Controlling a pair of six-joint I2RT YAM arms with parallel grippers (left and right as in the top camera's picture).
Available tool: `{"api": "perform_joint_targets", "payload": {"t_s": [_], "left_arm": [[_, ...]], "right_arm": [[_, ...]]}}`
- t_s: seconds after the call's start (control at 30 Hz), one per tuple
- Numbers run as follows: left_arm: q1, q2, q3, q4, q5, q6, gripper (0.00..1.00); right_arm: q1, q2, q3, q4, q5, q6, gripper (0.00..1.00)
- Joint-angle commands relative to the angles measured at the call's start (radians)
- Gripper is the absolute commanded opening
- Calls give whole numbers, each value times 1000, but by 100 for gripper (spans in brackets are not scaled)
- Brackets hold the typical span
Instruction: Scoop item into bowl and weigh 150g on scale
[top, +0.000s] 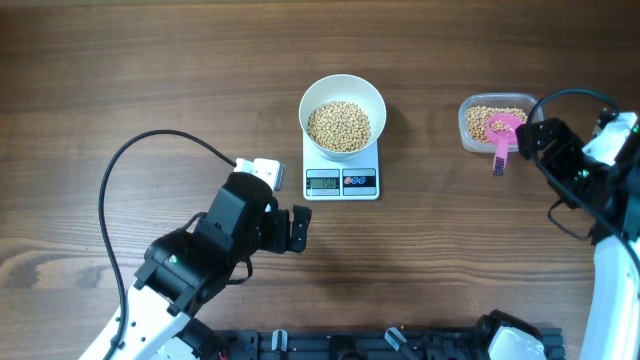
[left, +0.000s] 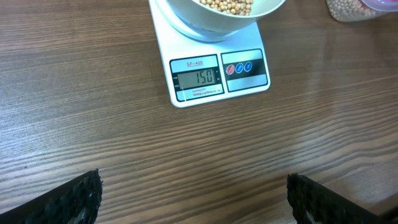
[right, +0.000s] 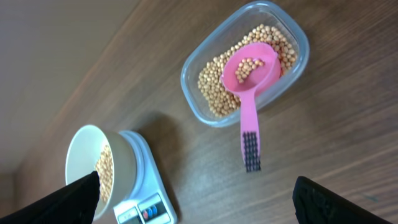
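Observation:
The white bowl (top: 312, 100), filled with tan beans (top: 339, 125), stands on the white scale (top: 342, 182). In the left wrist view the scale's display (left: 198, 77) reads 150. The pink scoop (right: 249, 81) lies with its cup in the clear tub (right: 193, 93) of beans, a few beans in it, and its handle hangs over the rim. My right gripper (top: 525, 140) hovers just right of the scoop, open and empty, as the right wrist view (right: 196, 199) shows. My left gripper (left: 194, 199) is open over bare wood, below and left of the scale.
The clear tub (top: 468, 128) sits at the right of the table, apart from the scale. A black cable (top: 150, 145) loops over the wood on the left. A black rail runs along the middle of the front edge.

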Motion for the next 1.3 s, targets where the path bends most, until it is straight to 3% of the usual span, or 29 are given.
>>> {"api": "perform_joint_targets", "payload": {"t_s": [0.0, 0.2, 0.9, 1.13, 1.27], "left_arm": [[-3, 3, 14, 3, -17, 12, 100], [-4, 3, 14, 3, -17, 12, 100], [-4, 3, 14, 3, -17, 12, 100], [-3, 3, 14, 3, -17, 12, 100], [-3, 3, 14, 3, -17, 12, 100]], "right_arm": [[2, -21, 1, -30, 37, -51, 99], [2, -11, 1, -97, 45, -52, 100], [2, -14, 0, -97, 45, -50, 100], [6, -151, -9, -89, 145, -55, 100], [37, -315, -80, -27, 175, -278, 100]]}}
